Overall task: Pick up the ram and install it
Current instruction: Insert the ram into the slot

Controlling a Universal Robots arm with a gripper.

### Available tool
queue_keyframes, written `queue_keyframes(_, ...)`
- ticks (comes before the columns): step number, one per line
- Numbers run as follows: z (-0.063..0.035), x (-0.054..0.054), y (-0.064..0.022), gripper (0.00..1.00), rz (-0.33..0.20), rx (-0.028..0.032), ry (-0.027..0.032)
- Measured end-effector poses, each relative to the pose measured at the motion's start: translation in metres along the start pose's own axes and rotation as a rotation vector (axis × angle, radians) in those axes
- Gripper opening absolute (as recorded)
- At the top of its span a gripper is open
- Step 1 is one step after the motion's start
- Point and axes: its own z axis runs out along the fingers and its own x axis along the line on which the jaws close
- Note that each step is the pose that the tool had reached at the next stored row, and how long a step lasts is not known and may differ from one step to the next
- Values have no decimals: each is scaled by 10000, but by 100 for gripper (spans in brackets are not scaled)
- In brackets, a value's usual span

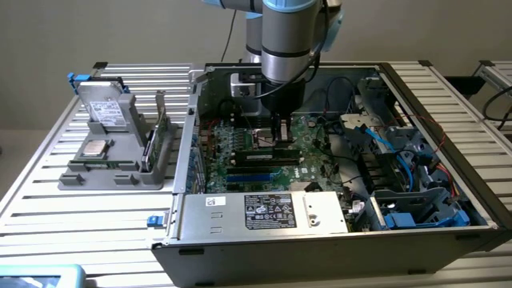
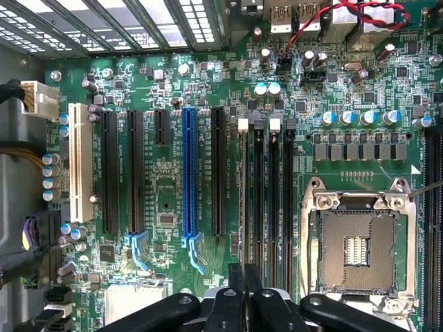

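— Nearest the wrist camera is the gripper (image 2: 243, 271). Its two black fingers (image 2: 237, 287) are pressed together, with nothing I can make out between them.

— So where's the ram?

— The ram (image 1: 164, 131) looks to be that labelled stick standing in a memory slot on the motherboard, under the gripper. It's inside the computer case (image 1: 320, 255), right at the gripper's fingers.

— Anything in the grey holder at the exterior view's left?

— A square silver processor chip (image 1: 96, 148) lies flat there, and a hard drive (image 1: 104, 111) leans tilted behind it. The holder sits on the slatted metal tabletop (image 1: 80, 216), just beside the case.

— And the arm?

— It reaches down into the open case. The closed gripper hangs low over the green motherboard (image 2: 166, 83), at one end of the long black memory slots (image 2: 266, 200). In the wrist view the fingers line up with one of those slots. Whether they touch the board, I can't tell.

— What's around the slots?

— On one side is the open CPU socket (image 2: 360, 242) with its metal frame. On the other are black expansion slots, then a blue slot (image 2: 187, 173) and a white slot (image 2: 80, 162) further off. A labelled power supply (image 1: 272, 210) runs along the case's near wall, and blue cables (image 1: 384, 141) crowd the exterior view's right.
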Motion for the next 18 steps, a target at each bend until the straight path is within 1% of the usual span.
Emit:
queue_keyframes(5, 11, -1, 3, 12, 3, 19, -4)
queue_keyframes(12, 20, -9, 6, 12, 0, 27, -2)
queue_keyframes(18, 21, -10, 6, 12, -30, 55, -4)
